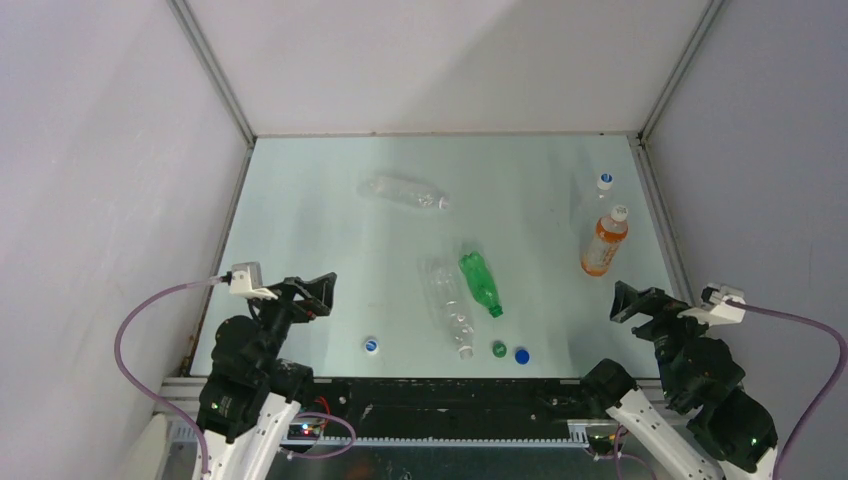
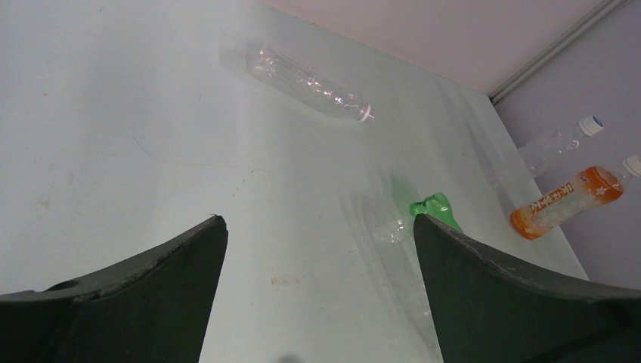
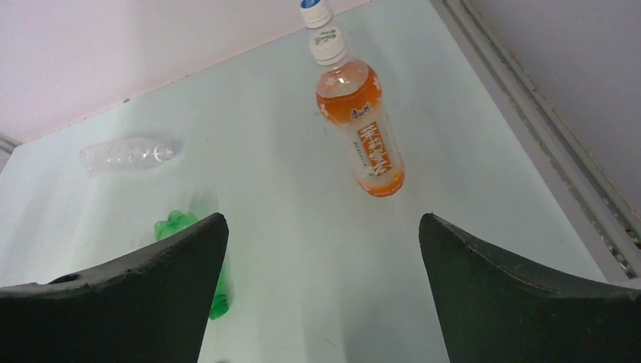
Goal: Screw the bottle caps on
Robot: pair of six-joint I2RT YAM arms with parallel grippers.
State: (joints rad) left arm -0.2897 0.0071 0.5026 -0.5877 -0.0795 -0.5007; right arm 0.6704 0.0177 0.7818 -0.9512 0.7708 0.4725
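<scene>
Both empty, left gripper (image 1: 312,292) and right gripper (image 1: 636,300) gape; green cap (image 1: 499,349), blue cap (image 1: 522,355) lie beside clear bottle (image 1: 449,305).

- What is lying far out on the table (image 2: 113,113)?
- A clear bottle (image 2: 302,79) is lying on its side, with its neck pointing right.
- And the two dark fingers (image 2: 151,287)?
- The left gripper (image 2: 319,219) is holding them wide apart, with nothing between them.
- Is something green peeking out?
- Yes, a green bottle (image 2: 435,208) is hiding partly behind one finger, just beside a second clear bottle (image 2: 389,227).
- And over on the right?
- An orange bottle (image 2: 567,200) is wearing a white cap (image 2: 633,164). Behind it, a third clear bottle (image 2: 548,147) is wearing a blue-and-white cap (image 2: 593,123).
</scene>
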